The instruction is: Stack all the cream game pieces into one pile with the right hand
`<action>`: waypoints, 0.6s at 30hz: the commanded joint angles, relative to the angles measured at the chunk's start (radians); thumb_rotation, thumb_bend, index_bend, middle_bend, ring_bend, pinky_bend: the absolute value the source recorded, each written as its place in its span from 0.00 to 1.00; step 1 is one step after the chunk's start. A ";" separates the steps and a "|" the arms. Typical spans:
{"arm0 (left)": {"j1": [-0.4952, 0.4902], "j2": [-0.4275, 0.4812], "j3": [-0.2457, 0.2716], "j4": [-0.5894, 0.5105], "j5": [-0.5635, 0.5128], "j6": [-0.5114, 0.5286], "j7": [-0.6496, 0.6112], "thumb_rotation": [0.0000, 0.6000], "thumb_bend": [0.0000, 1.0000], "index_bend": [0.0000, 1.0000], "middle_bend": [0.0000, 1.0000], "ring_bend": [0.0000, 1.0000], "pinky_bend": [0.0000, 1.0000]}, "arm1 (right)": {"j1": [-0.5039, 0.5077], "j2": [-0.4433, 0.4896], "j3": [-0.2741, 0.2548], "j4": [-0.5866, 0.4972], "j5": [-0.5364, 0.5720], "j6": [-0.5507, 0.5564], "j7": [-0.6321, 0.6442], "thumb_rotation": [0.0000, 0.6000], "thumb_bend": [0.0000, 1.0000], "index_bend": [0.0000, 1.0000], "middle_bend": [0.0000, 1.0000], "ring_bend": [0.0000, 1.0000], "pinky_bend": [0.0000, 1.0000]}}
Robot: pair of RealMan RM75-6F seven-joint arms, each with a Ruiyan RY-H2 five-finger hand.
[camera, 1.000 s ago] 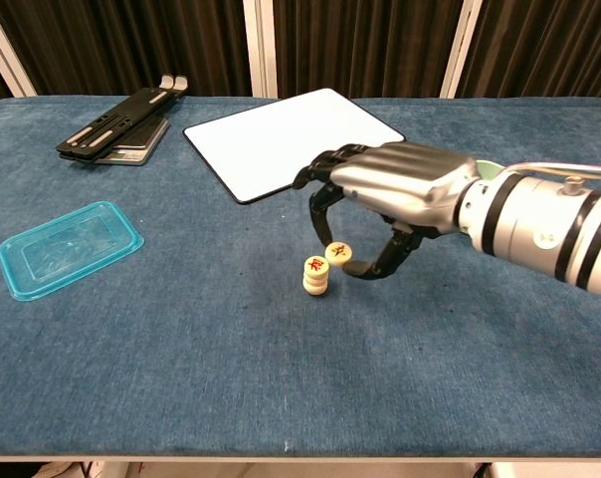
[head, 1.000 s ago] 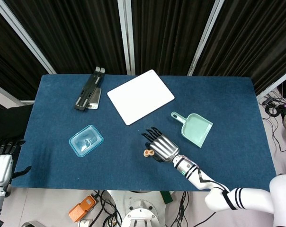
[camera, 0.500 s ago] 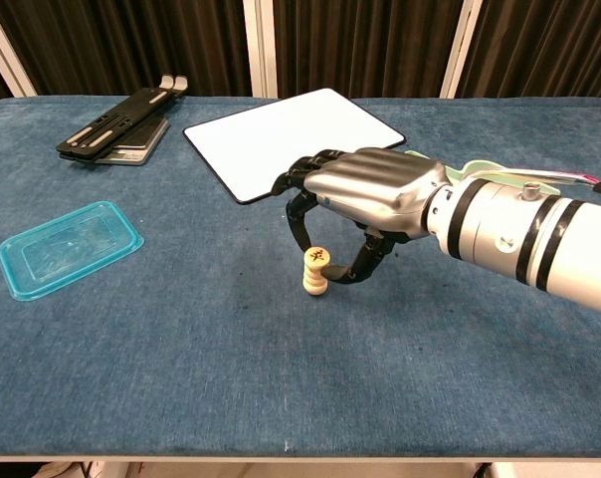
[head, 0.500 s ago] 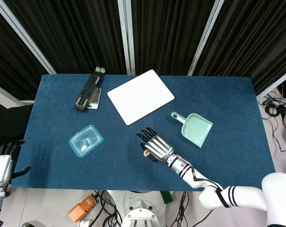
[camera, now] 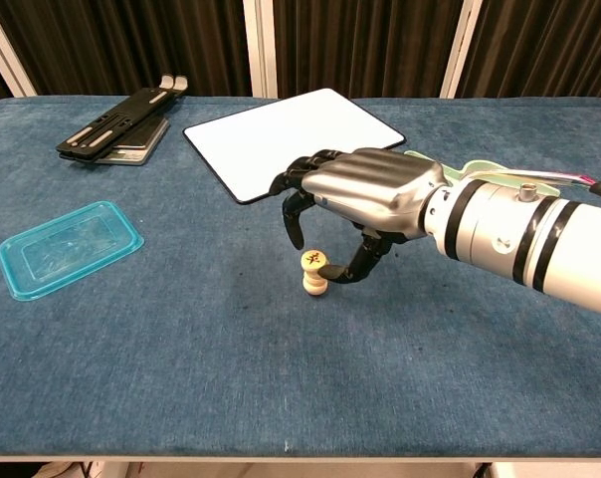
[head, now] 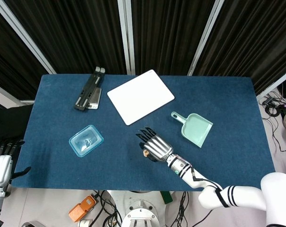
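From the head view we see our right hand [head: 156, 147] held above the bench [head: 228, 109] just below the white board [head: 140, 96], with the cream pile [head: 145, 152] peeking out at its lower left edge. Our left hand [head: 1, 168] hangs off the bench's left edge, holding nothing, fingers apart.

From the chest view, the pile [camera: 313, 274] stands in front of the white board [camera: 291, 139]. Our curled fingers [camera: 294, 214] arch over it, thumb tip touching the top piece; whether it is pinched we cannot tell.

The top piece [camera: 312, 261] of the pile bears one dark mark, too small to read.
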 commanded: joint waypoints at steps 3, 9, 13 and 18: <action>-0.002 0.000 0.000 0.002 0.002 -0.002 -0.001 1.00 0.07 0.20 0.14 0.08 0.00 | -0.026 0.032 0.000 -0.025 -0.033 0.062 0.014 1.00 0.47 0.46 0.17 0.01 0.02; -0.007 0.000 -0.003 0.003 0.007 0.000 -0.004 1.00 0.07 0.20 0.14 0.08 0.00 | -0.150 0.167 -0.031 -0.090 -0.072 0.255 -0.011 1.00 0.47 0.26 0.17 0.01 0.06; -0.014 0.001 -0.005 -0.004 0.015 -0.001 0.003 1.00 0.07 0.20 0.14 0.08 0.00 | -0.268 0.294 -0.067 -0.156 -0.085 0.401 0.009 1.00 0.44 0.11 0.16 0.01 0.07; -0.026 0.009 -0.009 -0.035 0.028 0.004 0.028 1.00 0.07 0.20 0.14 0.08 0.00 | -0.428 0.432 -0.129 -0.202 -0.127 0.581 0.093 1.00 0.43 0.04 0.12 0.00 0.06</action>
